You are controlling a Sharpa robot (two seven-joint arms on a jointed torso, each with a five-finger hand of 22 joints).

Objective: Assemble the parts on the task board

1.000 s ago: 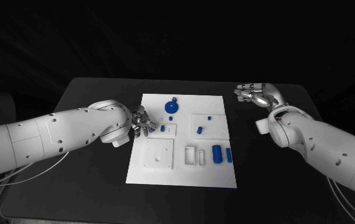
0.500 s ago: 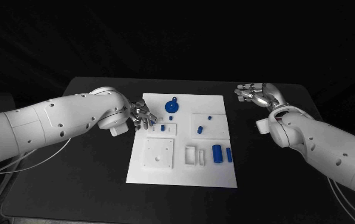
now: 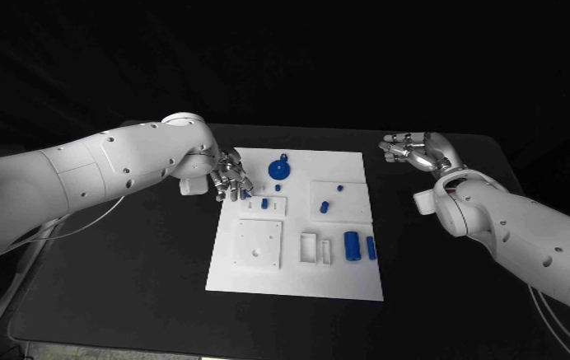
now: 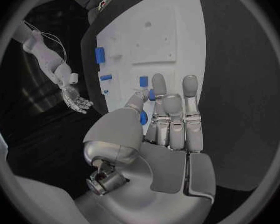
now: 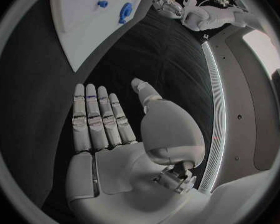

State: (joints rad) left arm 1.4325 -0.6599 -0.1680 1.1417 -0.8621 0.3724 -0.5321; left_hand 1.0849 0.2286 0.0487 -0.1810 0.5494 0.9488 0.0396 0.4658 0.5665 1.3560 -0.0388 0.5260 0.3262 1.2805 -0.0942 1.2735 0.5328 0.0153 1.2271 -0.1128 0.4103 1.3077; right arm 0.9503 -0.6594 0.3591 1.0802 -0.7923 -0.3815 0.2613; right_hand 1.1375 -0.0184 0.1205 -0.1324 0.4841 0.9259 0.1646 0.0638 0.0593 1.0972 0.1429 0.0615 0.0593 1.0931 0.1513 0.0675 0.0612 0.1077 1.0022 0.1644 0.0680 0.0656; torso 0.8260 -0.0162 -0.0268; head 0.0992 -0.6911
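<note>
The white task board (image 3: 297, 279) lies mid-table, also seen from the left wrist (image 4: 177, 15). My left hand (image 3: 229, 179) hovers at the board's left edge, level with the small upper-left plate. Between thumb and a finger it pinches a small blue peg (image 4: 151, 95), which shows as a blue speck (image 3: 246, 196) by the fingertips. A blue round disc (image 3: 280, 168) sits near the board's far edge, and several small blue pieces, such as one (image 3: 323, 207), stand in the board. My right hand (image 3: 412, 152) rests open off the board's far right corner, fingers straight (image 5: 109, 129).
Two longer blue blocks (image 3: 351, 245) lie at the board's right side beside white slotted frames (image 3: 306, 249). A square white plate (image 3: 258, 243) sits on the board's left half. Black table (image 3: 142, 236) surrounds the board on all sides.
My left hand has moved away from me along the board's left edge, carrying the blue peg, and the arm has risen. The right hand has stayed in place.
</note>
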